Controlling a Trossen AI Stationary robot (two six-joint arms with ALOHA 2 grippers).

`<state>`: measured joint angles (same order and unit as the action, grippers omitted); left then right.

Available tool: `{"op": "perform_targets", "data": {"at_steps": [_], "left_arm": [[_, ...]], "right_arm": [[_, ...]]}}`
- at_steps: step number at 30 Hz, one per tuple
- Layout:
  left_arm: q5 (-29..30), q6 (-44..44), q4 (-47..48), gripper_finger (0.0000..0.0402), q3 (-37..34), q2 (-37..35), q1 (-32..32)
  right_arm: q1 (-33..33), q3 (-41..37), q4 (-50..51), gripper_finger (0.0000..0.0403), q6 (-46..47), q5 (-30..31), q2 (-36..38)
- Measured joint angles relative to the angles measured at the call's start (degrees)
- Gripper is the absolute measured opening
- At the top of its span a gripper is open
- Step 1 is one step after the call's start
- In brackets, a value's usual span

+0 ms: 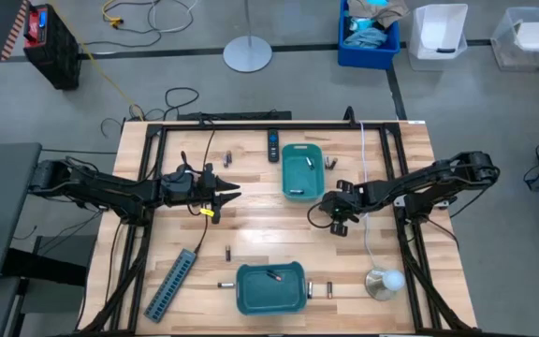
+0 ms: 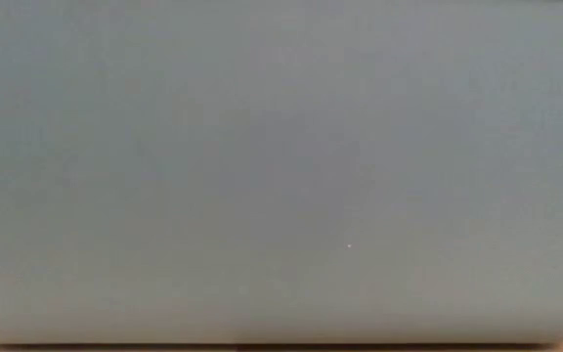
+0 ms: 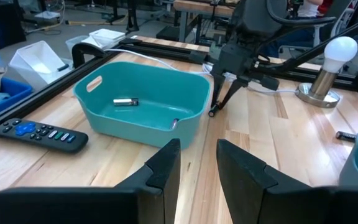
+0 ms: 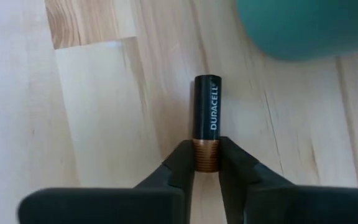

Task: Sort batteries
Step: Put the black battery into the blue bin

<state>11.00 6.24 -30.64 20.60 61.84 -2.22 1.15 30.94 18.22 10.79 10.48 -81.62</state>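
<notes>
A black battery [image 4: 206, 118] with a copper end lies on the wooden table just beside the far teal bin [image 1: 302, 170], and my right gripper [image 4: 206, 149] is shut on it. That bin holds a silvery battery [image 3: 126, 101]. The near teal bin [image 1: 270, 287] holds another [image 1: 273, 275]. Loose batteries lie on the table at the far left [image 1: 227, 159] and around the near bin [image 1: 225, 284] [image 1: 312, 290]. My left gripper [image 3: 197, 163] hovers left of the table's middle, open, with nothing between its fingers. My right gripper pinches the battery's copper end [image 4: 206, 144] between its two fingertips. The fingers [image 4: 185, 163] come steeply from above, slanting in from the table's right, one on each side of the cylinder. The black end points away from the fingers, and the battery seems to rest on the wood.
A black remote [image 1: 273, 145] lies by the far bin. A grey power strip [image 1: 171, 284] lies at the near left. A light bulb on a round base [image 1: 385, 281] stands at the near right. A black frame [image 1: 251, 124] runs round the table. A grey-blue surface fills the low view.
</notes>
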Motion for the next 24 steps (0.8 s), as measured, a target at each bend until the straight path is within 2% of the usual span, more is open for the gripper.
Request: {"op": "perform_targets", "data": {"at_steps": [11,24], "left_arm": [[-0.01,0.6,0.32,0.0098,0.0,0.0,0.0],[-0.01,0.86,0.27,0.0098,0.0,0.0,0.0]], "right_arm": [[1.49,-0.11,-0.66,0.0052,2.91,0.37,0.4],[6.61,-0.26,-3.68,0.0051,6.38,-0.37,5.44]]}}
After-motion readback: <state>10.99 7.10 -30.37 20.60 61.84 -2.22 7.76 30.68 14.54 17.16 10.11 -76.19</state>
